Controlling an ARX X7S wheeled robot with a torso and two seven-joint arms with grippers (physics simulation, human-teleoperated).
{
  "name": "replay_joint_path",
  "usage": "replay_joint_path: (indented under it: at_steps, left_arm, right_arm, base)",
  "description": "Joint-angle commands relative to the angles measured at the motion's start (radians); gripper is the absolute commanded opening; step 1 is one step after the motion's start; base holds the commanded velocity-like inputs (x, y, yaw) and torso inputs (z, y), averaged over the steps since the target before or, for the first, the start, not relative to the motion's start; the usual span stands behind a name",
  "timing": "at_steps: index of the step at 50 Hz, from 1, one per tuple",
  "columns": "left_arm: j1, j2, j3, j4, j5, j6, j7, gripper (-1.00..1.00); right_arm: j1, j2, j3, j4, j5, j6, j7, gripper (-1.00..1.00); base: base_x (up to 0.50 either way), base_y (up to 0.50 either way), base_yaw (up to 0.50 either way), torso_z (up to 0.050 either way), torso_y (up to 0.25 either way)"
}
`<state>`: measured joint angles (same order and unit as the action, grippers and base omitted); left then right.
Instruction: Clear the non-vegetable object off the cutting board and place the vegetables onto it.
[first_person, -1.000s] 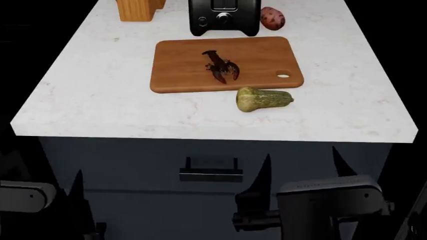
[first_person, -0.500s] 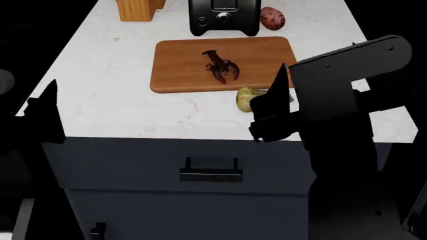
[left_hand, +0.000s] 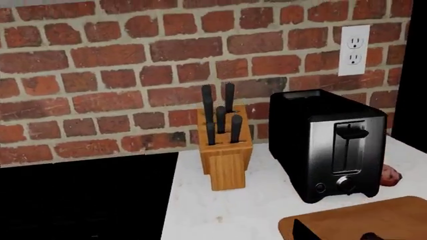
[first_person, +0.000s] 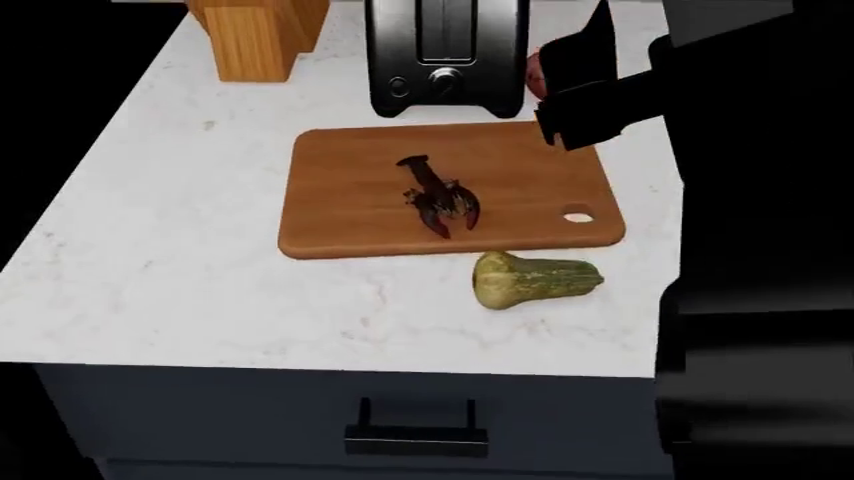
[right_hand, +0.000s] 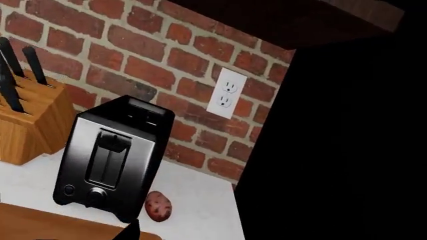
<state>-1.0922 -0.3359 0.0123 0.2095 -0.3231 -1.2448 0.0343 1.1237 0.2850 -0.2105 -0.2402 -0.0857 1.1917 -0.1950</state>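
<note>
The reddish-brown cutting board (first_person: 347, 200) lies mid-counter with the small dark lobster (first_person: 438, 200) on it. Just off the board's near edge rests the green-yellow squash (first_person: 534, 280). The spotted potato (right_hand: 158, 206) sits beside the toaster; in the head view my right gripper (first_person: 574, 95) covers most of it, hovering over the board's far right corner. Only one of its fingertips (right_hand: 130, 231) shows, far off to the side, and nothing is held. My left gripper (left_hand: 213, 236) is outside the head view. One of its fingertips (left_hand: 303, 232) shows over the board's corner (left_hand: 373, 220), the jaws spread and empty.
A black toaster (first_person: 447, 55) stands behind the board, with a wooden knife block (first_person: 254, 35) to its left. Brick wall with an outlet (left_hand: 354, 50) backs the counter. My right arm (first_person: 761, 200) fills the head view's right side. A drawer handle (first_person: 411, 440) sits below the counter edge.
My right arm rose from below the counter front to above the board's far right corner. The left arm left the head view. The head view shifted closer over the counter.
</note>
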Motion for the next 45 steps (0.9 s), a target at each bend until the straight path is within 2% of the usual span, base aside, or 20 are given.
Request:
replay_joint_path:
  at_steps: [1,26,45]
  left_arm:
    - [-0.046,0.013,-0.016,-0.008,0.011,-0.010,0.029,1.00]
    - [-0.071,0.012,-0.012,-0.015,0.000,0.001,0.029,1.00]
    - [-0.058,0.008,-0.020,0.029,-0.018,-0.026,0.024,1.00]
  right_arm:
    - [0.058,-0.009,0.010,0.056,-0.018,0.006,-0.037,1.00]
    - [0.033,-0.001,-0.010,0.025,-0.016,0.017,-0.035,1.00]
    - [0.022,0.011,-0.004,0.015,-0.014,0.028,-0.032,1.00]
  base:
    - [0.50,0.00,0.00,0.000,0.000]
    - [0.50,-0.09,0.00,0.000,0.001]
    - [0.50,0.00,0.00,0.000,0.002]
